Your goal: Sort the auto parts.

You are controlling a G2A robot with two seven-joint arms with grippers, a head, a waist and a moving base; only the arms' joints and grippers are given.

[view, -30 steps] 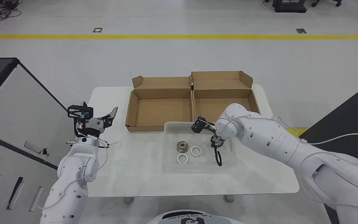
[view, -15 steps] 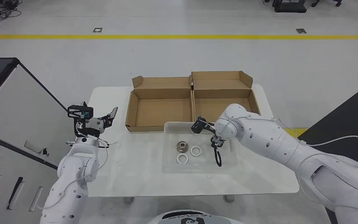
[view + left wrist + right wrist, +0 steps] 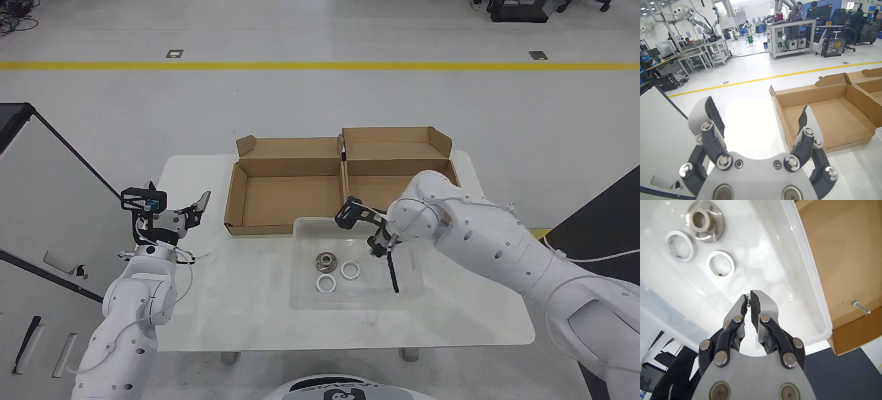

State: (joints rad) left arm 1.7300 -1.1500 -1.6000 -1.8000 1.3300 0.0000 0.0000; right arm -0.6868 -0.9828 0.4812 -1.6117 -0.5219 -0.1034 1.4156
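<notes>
Right gripper is clamped on a small bolt, held above the right end of the white tray. A flange and two rings lie in the tray. Another bolt lies in the right cardboard box, just beyond the tray. Step judged: carrying to the box. The next move needs to clear the rim, then release. Left gripper is spread open, empty, over the desk's left edge.

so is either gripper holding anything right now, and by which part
The right gripper pinches a small bolt by its shank, close to the tips, head poking out. The left gripper is open and holds nothing.
</notes>
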